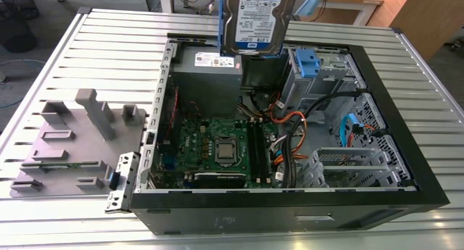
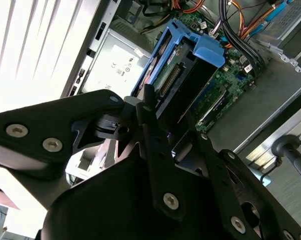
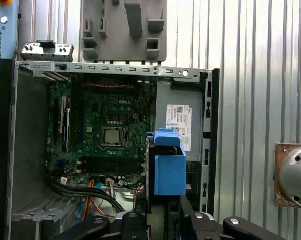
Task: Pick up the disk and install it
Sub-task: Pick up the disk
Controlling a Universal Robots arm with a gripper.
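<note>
Up there the gripper (image 3: 166, 220) has its jaws clamped on the disk (image 1: 257, 19), hanging upright above the open computer case (image 1: 254, 214), over the power supply (image 1: 206, 79), likely to clear the cables.

Bright overhead light washed the ribbed silver metal surface (image 1: 406, 92), blown near-white in the second wrist view. The open black computer case (image 1: 290, 213) held soft shadow inside; the black hand (image 2: 168, 112) and its gripped silver, blue-bracketed disk (image 2: 183, 82) looked dim.

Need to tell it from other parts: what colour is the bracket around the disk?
Blue; the bracket shows best in the first wrist view.
</note>
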